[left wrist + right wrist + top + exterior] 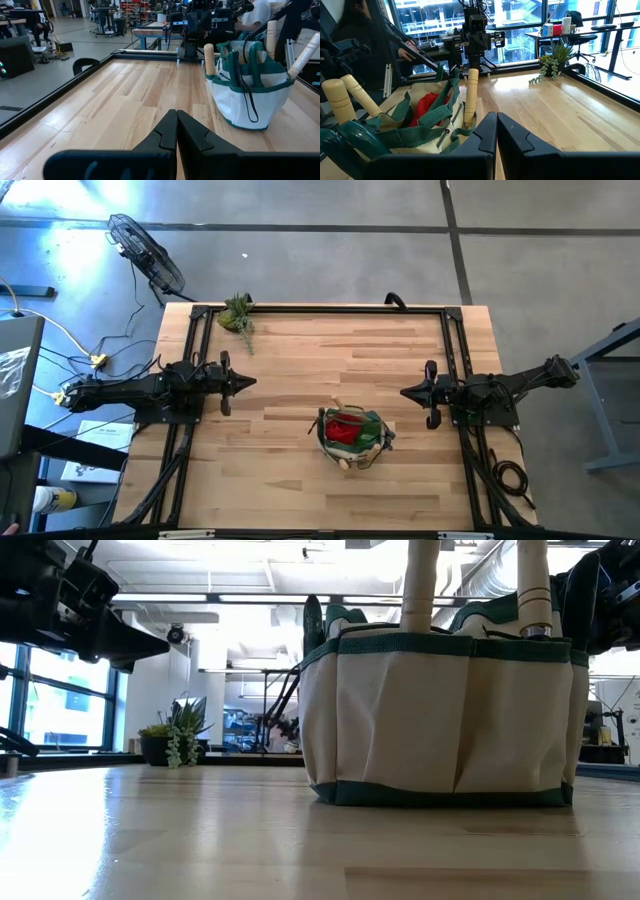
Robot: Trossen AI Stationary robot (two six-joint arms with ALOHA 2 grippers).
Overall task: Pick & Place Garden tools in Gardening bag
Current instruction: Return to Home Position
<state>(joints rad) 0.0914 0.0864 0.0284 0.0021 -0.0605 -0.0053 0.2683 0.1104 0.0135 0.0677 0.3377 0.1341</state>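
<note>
**Bag loaded, both claws closed on nothing**

From above, you see the bag standing on the table, between the two arms and nearer the edge far from the plant. Red shows in its open top. The left claw and right claw point at each other across the boards, each well apart from the bag.

At table height, the bag stands upright, its cream pockets edged in green. Two wooden handles rise out of its top.

In the left wrist view, your left claw has its fingers pressed together and holds nothing. The bag stands beyond it, off to one side.

In the right wrist view, your right claw is likewise pinched closed and empty. The bag is near, with the red glove inside it and a wooden handle upright at its rim.
</note>
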